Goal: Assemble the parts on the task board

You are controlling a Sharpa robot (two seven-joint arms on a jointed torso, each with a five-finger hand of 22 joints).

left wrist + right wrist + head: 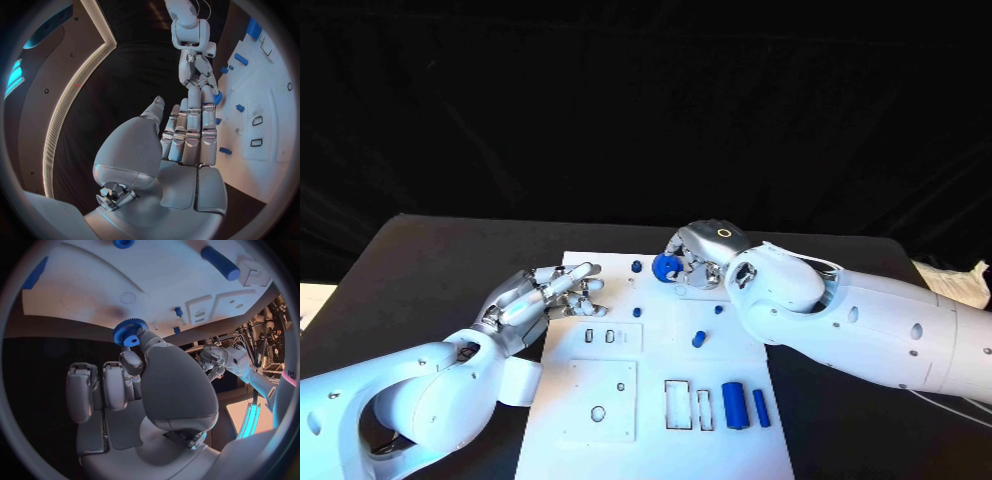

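The white task board (661,390) lies in the middle of the black table. My right hand (705,246) hovers at the board's far edge and pinches a blue gear (668,266) between thumb and finger; the right wrist view shows the gear (129,332) at the fingertips, just off the board (94,280). My left hand (538,300) hovers with straight fingers over the board's far left corner and holds nothing; the left wrist view shows the left hand (187,135) stretched flat. A blue block (734,405) and a blue bar (762,408) lie at the near right.
Small blue pegs stand on the board: one (636,267) beside the gear, two more (718,310) (698,339) near the middle. Empty rectangular slots (678,404) sit left of the block. Black table surrounds the board; a dark curtain hangs behind.
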